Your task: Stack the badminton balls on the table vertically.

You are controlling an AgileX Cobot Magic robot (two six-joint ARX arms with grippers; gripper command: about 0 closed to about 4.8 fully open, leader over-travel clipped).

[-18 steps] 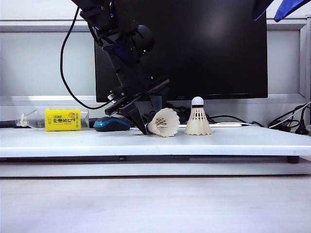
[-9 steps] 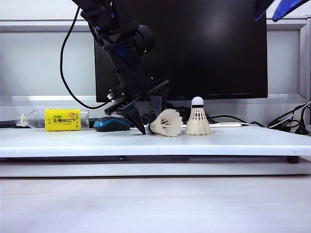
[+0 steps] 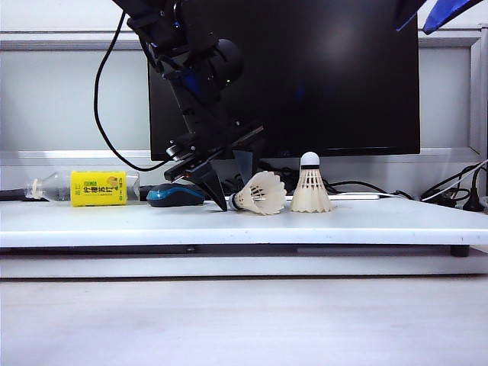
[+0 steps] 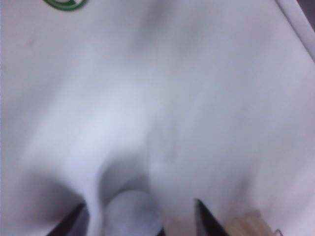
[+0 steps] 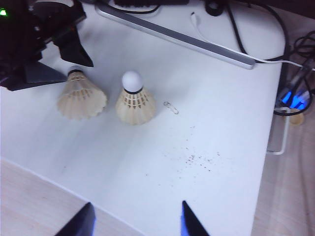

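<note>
Stacking not begun: one shuttlecock (image 3: 259,193) lies tipped, cork between the spread left end effector (image 3: 235,197) fingers, ungripped. The other shuttlecock (image 3: 310,192) stands upright just right on the tabletop (image 3: 381,221). The right end effector (image 5: 137,219) is raised, open, empty.

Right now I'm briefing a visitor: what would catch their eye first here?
Two white shuttlecocks on the table: one upright, one on its side with its cork between the open jaws of the left gripper. Behind looms a black monitor; the right gripper hovers open above.
</note>
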